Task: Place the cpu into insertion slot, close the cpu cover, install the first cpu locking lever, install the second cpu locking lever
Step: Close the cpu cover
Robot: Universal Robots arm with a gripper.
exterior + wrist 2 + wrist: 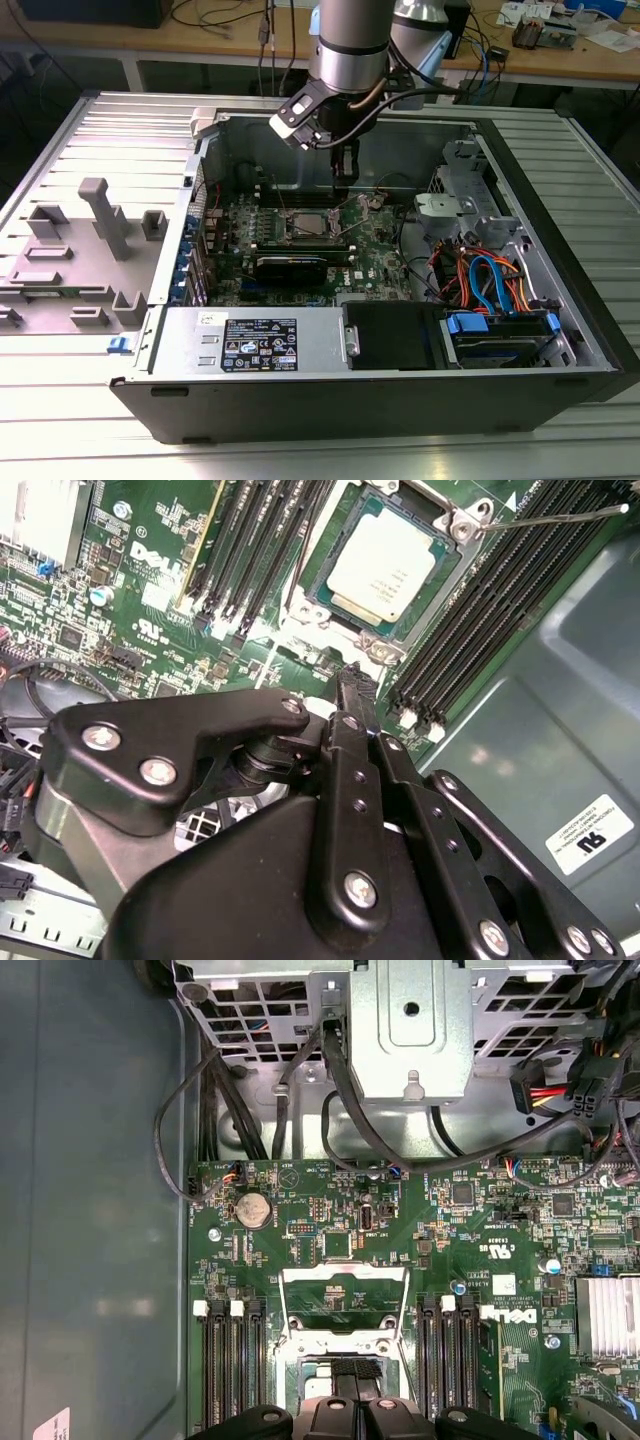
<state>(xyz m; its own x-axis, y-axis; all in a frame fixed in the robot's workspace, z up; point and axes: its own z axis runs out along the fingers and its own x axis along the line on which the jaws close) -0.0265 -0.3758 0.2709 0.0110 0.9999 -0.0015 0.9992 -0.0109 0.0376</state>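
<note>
The cpu (385,565), a silver-grey square chip, lies in the insertion slot (322,608) on the green motherboard (170,600); in the exterior view the slot (306,226) sits mid-board. The cpu cover (345,1308), a silver frame with a square window, stands tilted open just beyond the fingertips, on the slot's side towards the exterior view's right (368,202). One thin locking lever (550,518) sticks out unlatched from a socket corner. My gripper (357,680) (345,178) (355,1368) hovers above the slot's edge near the cover, fingers pressed together, holding nothing.
Black memory slots (250,550) flank the socket on both sides. A metal drive cage (420,1030) with cable bundles (490,280) lies beyond the cover. The case walls (330,125) and the power supply (260,345) ring the board. A grey fixture (100,215) stands outside.
</note>
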